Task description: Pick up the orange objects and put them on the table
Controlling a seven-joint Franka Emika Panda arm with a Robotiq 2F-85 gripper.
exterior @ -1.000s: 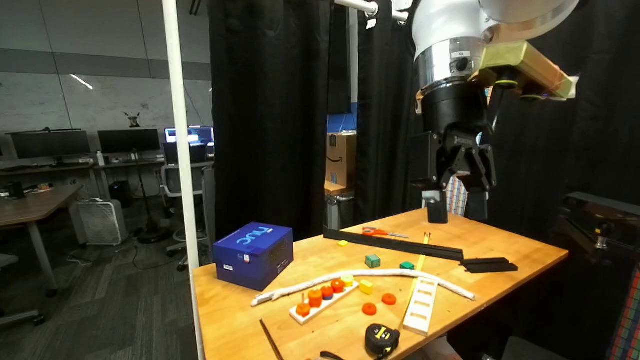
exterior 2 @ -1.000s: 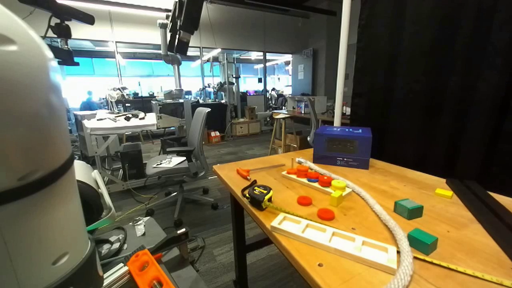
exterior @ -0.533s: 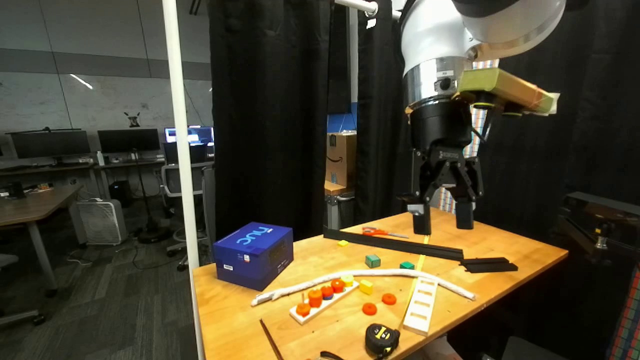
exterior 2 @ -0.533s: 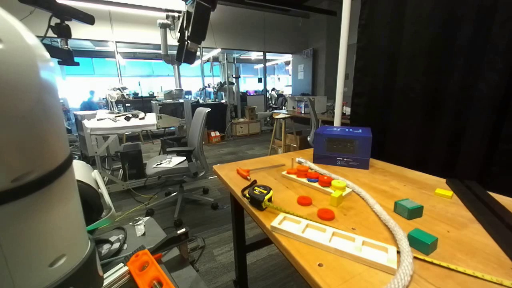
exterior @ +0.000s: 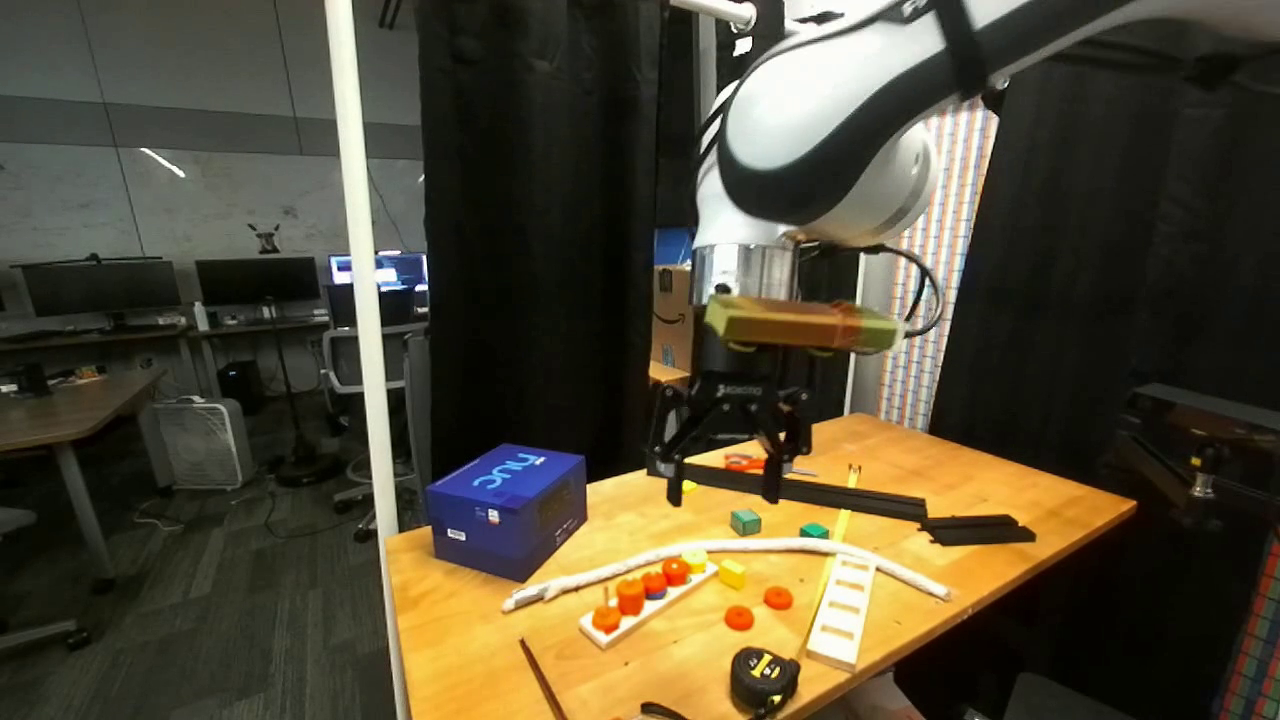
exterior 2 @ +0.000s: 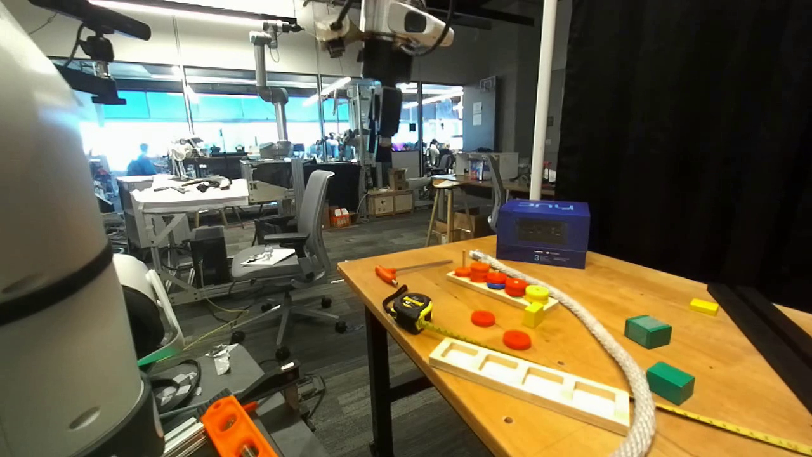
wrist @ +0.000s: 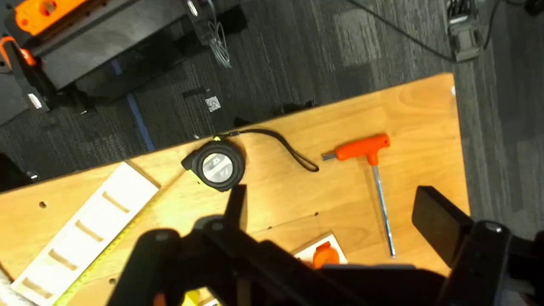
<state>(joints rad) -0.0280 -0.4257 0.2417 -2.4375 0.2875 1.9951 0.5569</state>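
Two loose orange-red discs lie flat on the wooden table (exterior: 470,630): a disc (exterior: 739,617) and another disc (exterior: 778,598). They also show in an exterior view as a disc (exterior 2: 483,318) and a disc (exterior 2: 517,339). Several more orange pieces (exterior: 630,596) sit on a narrow white peg board (exterior 2: 462,284). In the wrist view one orange piece (wrist: 326,256) shows at the board's end; the other pieces are mostly hidden behind the gripper. My gripper (exterior: 724,490) is open and empty, high above the table. Its fingers are wide apart in the wrist view (wrist: 333,202).
A blue box (exterior: 506,510) stands at a table corner. A white rope (exterior 2: 602,336) curves past the peg board. A slotted white tray (exterior 2: 530,384), tape measure (wrist: 217,165), orange-handled hex tool (wrist: 363,147), green blocks (exterior 2: 670,383), yellow block (exterior 2: 533,315) and black strips (exterior: 800,489) lie around.
My gripper has moved left in an exterior view, toward the blue box side, and its wrist has turned. The fingers stay open. The objects on the table have not moved.
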